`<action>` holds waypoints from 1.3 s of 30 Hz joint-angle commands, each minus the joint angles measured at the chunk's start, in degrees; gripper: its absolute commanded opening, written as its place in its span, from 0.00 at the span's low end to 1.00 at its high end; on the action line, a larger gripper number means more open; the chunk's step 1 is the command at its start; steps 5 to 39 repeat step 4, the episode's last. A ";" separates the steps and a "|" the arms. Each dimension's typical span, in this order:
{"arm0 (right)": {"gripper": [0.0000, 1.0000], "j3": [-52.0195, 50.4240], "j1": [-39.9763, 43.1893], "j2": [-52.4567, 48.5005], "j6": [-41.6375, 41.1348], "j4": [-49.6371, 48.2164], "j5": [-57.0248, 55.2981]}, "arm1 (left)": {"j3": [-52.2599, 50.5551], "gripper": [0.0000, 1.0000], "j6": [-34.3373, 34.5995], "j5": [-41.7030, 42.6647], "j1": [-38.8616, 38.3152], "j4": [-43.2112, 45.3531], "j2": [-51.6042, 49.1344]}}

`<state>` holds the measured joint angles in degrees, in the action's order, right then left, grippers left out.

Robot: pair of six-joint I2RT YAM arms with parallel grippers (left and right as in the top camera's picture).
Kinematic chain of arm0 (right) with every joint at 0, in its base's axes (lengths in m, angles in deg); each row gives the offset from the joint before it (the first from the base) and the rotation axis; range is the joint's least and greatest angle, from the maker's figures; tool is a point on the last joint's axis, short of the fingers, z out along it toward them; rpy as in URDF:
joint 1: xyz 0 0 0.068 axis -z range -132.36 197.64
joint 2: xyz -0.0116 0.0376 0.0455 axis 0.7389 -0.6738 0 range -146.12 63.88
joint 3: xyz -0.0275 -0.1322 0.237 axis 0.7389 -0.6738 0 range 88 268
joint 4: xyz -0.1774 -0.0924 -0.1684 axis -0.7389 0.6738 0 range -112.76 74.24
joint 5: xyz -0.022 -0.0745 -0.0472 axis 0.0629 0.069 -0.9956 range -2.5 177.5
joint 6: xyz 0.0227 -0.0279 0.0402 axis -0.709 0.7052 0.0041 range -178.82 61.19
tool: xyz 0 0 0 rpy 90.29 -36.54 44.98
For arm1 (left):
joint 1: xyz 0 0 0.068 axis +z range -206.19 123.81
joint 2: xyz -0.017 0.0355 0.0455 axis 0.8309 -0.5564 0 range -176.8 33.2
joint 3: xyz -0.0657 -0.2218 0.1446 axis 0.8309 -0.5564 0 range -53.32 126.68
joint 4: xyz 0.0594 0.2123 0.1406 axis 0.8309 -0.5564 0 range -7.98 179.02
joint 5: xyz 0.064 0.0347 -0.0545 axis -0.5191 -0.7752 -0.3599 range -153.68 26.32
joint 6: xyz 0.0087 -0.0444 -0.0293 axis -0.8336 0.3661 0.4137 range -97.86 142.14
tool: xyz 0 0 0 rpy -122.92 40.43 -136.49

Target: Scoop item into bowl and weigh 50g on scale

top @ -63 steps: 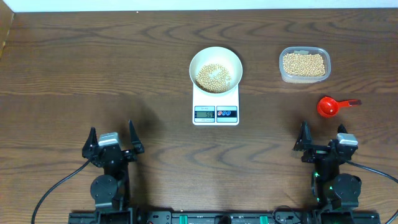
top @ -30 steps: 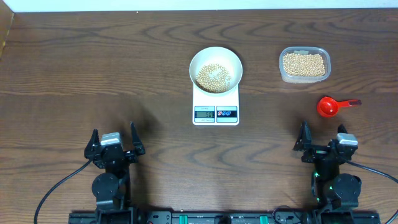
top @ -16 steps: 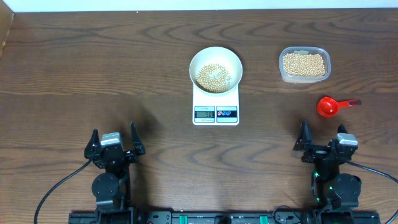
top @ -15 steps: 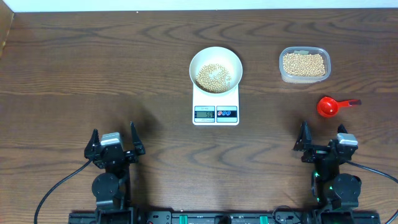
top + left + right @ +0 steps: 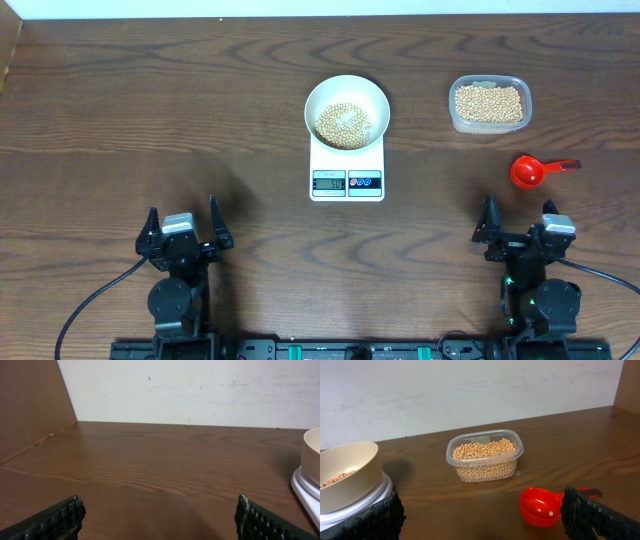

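The white bowl (image 5: 346, 111) sits on the white scale (image 5: 347, 168) at the table's middle and holds a heap of tan beans (image 5: 343, 124). The bowl also shows in the right wrist view (image 5: 345, 475) and at the right edge of the left wrist view (image 5: 312, 455). My left gripper (image 5: 182, 225) is open and empty near the front left. My right gripper (image 5: 520, 223) is open and empty near the front right, just in front of a red scoop (image 5: 527, 171) that lies on the table with one bean in it (image 5: 540, 507).
A clear plastic tub (image 5: 489, 104) full of beans stands at the back right, behind the scoop; it also shows in the right wrist view (image 5: 485, 456). A brown board stands at the table's far left (image 5: 30, 405). A white wall runs along the back.
The left gripper dipped slightly two seconds ago. Nothing else has moved.
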<state>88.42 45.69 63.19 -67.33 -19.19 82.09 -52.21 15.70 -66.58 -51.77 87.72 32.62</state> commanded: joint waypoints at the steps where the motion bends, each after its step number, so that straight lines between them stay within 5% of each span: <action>1: 0.99 -0.13 -0.50 0.39 0.46 0.11 -0.28 | -0.87 0.98 -0.39 -0.57 0.28 -2.69 0.24; 39: 0.99 -0.13 -0.50 0.42 0.46 0.11 -0.28 | -0.87 0.98 -0.39 -0.57 0.28 -2.69 0.24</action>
